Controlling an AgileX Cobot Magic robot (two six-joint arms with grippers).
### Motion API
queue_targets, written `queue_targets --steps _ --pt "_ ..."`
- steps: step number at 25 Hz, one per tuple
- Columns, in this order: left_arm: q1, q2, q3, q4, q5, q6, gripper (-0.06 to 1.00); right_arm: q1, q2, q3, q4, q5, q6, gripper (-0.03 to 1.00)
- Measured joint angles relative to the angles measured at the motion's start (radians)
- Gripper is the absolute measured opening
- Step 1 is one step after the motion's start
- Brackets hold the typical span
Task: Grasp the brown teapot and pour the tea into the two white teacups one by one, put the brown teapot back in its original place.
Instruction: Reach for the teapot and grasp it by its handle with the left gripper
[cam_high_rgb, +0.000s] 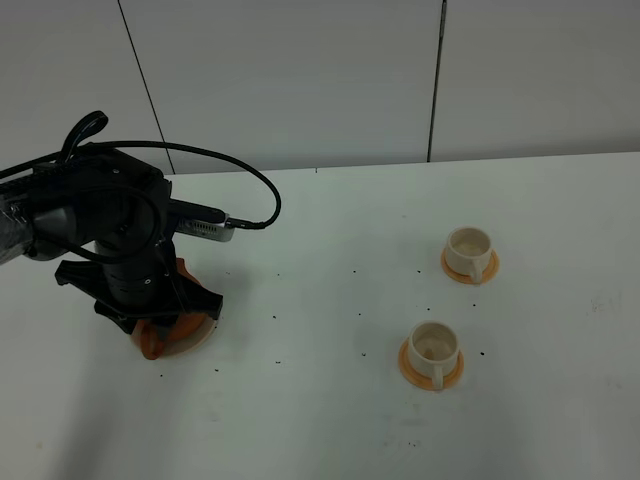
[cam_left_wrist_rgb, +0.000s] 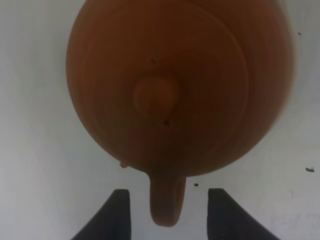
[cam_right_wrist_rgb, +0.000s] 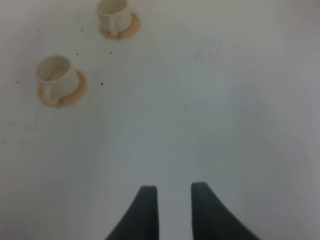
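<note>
The brown teapot (cam_left_wrist_rgb: 200, 75) fills the left wrist view from above, its knobbed lid (cam_left_wrist_rgb: 156, 95) in the middle. Its loop handle (cam_left_wrist_rgb: 167, 207) lies between the two black fingers (cam_left_wrist_rgb: 117, 215) of my left gripper (cam_left_wrist_rgb: 169, 190), which is open and not touching it. From the high camera the left arm (cam_high_rgb: 120, 240) covers most of the teapot (cam_high_rgb: 150, 342), which sits on the beige coaster (cam_high_rgb: 203, 333). The two white teacups (cam_high_rgb: 468, 248) (cam_high_rgb: 433, 343) stand on orange saucers at the right. My right gripper (cam_right_wrist_rgb: 174, 210) hangs open over bare table, with both cups (cam_right_wrist_rgb: 54, 74) (cam_right_wrist_rgb: 112, 15) ahead of it.
The white table (cam_high_rgb: 330, 400) carries scattered small dark specks. A black cable (cam_high_rgb: 255, 190) loops off the left arm. A pale panelled wall (cam_high_rgb: 300, 80) runs behind the table's far edge.
</note>
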Motion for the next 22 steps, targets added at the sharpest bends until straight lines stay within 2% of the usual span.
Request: queue_targets --steps 22 --pt "0.000 0.032 0.000 -0.001 -0.006 -0.001 0.40 0.000 0.000 0.000 0.000 0.000 0.000 0.17"
